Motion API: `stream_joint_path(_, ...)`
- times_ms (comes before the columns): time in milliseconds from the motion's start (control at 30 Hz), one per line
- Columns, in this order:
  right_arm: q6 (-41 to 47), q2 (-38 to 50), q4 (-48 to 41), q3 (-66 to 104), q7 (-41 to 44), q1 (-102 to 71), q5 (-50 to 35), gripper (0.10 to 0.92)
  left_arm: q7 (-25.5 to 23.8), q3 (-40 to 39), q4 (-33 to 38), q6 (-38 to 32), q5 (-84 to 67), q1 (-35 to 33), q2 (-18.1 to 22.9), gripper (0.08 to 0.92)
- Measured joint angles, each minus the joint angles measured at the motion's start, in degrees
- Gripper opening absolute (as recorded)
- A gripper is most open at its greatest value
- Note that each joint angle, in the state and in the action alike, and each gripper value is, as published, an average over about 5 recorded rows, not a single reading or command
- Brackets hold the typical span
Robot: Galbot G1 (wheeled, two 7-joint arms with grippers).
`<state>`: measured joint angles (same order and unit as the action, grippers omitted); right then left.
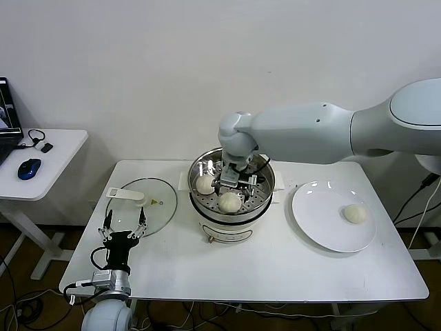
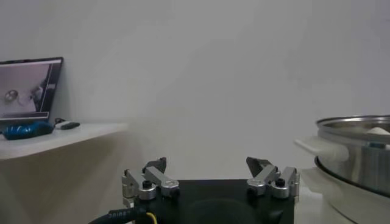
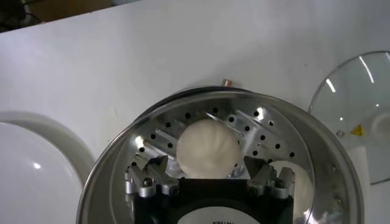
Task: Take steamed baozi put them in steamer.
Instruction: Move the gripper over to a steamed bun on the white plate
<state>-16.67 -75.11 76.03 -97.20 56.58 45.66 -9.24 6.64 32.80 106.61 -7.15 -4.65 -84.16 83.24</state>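
Leftmost, a small white side table (image 1: 58,148) carries a blue computer mouse (image 1: 29,167) and a black laptop (image 1: 5,117) at its far edge. Next comes the wide white worktop (image 1: 262,265). At its near left corner the left hand (image 1: 124,224) is parked well above the surface, its fingers (image 2: 155,176) spread apart with nothing between them, pointing toward the flat round glass lid with a white handle (image 1: 155,207) that lies just beyond it.

Beside the lid, near the middle of the worktop, stands the round shiny stainless-steel steamer with a perforated tray inside (image 1: 265,183). Two cream-white smooth round steamed baozi show on that tray: one bun at the left side (image 1: 204,184) and another at the near edge (image 1: 230,202). The right arm reaches in from the right, and the right hand (image 1: 234,181) hangs inside the steamer's rim, pointing down. In the right wrist view its fingers (image 3: 268,176) stand wide apart on either side of the near-edge bun (image 3: 207,149), which sits on the perforated tray; whether the fingertips touch it cannot be told. The other bun (image 3: 295,189) shows partly behind one finger. The head view does not show whether more buns lie under the hand.

To the right of the steamer, apart from it, lies a round white plate (image 1: 317,221) with one more cream-white bun (image 1: 355,214) resting on its right half.
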Motion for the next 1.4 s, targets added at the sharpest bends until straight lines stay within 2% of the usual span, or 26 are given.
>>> stream_joint_path(333, 2.3, 2.3, 0.8, -4.5, 3.2, 7.9, -8.9, 0.823, -0.3, 0.2, 1.0, 0.5, -0.1, 0.3, -0.3, 0.823)
stream_joint_path(633, 13.6, 8.3, 0.8, -11.1, 3.0, 12.5, -20.4, 0.823, -0.4, -0.1, 1.6, 0.4, -0.6, -0.1, -0.6, 0.823)
stream_joint_path(800, 18.9, 12.6, -0.4, -12.9, 2.8, 12.2, -24.0, 0.823, -0.4, 0.1, 1.6, 0.3, -0.8, -0.3, -0.9, 0.823)
stream_joint_path(1067, 22.0, 19.4, -4.2, -14.1, 3.6, 8.9, -24.1, 0.823, -0.5, 0.6, 1.4, -0.1, -1.2, -0.8, -1.0, 0.823)
stream_joint_path(1400, 20.9, 27.0, -9.8, -12.8, 4.4, 3.0, -19.1, 0.823, -0.7, 0.7, 0.2, -0.8, -1.2, -0.8, -1.5, 0.823)
